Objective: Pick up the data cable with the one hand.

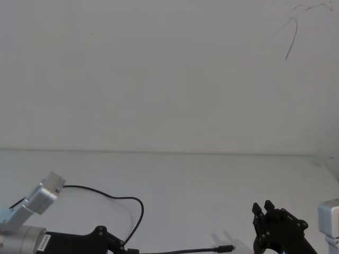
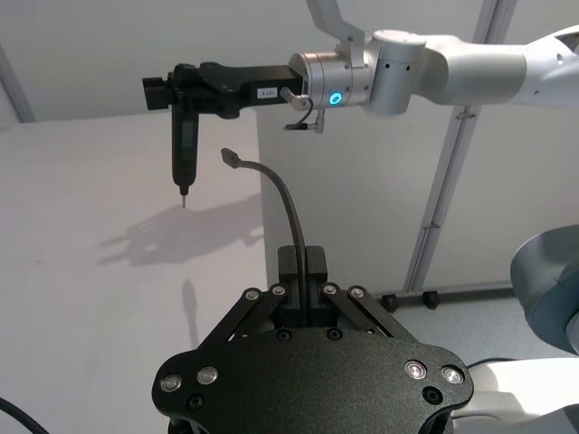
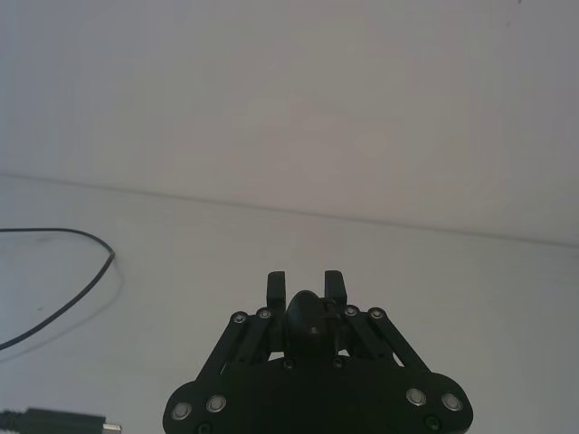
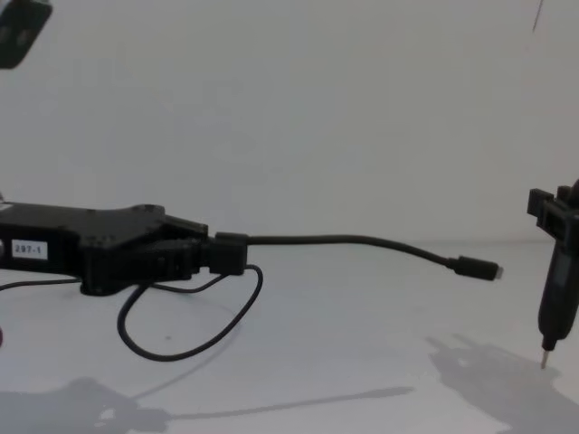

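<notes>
My left gripper [image 4: 204,256], black and angular with a small white label, is shut on the cord of the data cable [image 4: 362,241]. The cord runs out level to the right above the table, ending in a small connector [image 4: 475,268] that hangs in the air. A slack loop [image 4: 185,339] droops under the gripper to the tabletop. In the left wrist view the fingers [image 2: 315,271] clamp the cord and it arches away. My right gripper [image 2: 172,90] is off to the right, shut on a slim black pointed tool [image 4: 558,289] that points down.
The white table [image 1: 185,180] meets a plain white wall at the back. Beyond the table's edge stand metal frame posts [image 2: 443,181]. Open tabletop lies between the cable's connector [image 1: 226,248] and the right gripper [image 1: 263,207].
</notes>
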Action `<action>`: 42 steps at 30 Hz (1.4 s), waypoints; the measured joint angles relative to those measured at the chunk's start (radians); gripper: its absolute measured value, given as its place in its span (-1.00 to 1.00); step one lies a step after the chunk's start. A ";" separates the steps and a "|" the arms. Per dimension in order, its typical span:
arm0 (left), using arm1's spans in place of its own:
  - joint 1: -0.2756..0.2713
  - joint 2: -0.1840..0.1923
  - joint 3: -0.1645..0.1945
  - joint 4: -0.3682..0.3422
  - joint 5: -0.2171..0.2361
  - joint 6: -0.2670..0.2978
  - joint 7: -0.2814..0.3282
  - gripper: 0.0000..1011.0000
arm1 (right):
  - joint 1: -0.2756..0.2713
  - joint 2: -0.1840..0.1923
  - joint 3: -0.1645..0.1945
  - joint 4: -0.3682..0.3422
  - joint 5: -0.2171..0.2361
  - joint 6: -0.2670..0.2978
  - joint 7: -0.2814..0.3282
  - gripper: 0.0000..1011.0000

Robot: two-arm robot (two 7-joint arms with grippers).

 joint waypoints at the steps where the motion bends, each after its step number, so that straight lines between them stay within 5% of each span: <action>1: 0.000 0.002 -0.001 -0.001 -0.003 0.001 -0.001 -0.91 | 0.000 0.000 0.000 0.000 0.000 0.000 0.000 -0.50; 22: -0.007 0.047 -0.013 -0.005 -0.046 0.009 -0.028 -0.91 | 0.002 -0.012 0.015 -0.013 0.018 0.014 0.004 -0.50; 33: -0.014 0.058 -0.008 -0.002 -0.049 0.005 -0.043 -0.91 | 0.007 -0.043 0.055 -0.052 0.109 0.065 0.027 -0.50; 42: -0.017 0.062 -0.007 -0.001 -0.050 0.003 -0.048 -0.91 | 0.011 -0.066 0.097 -0.094 0.234 0.146 0.056 -0.50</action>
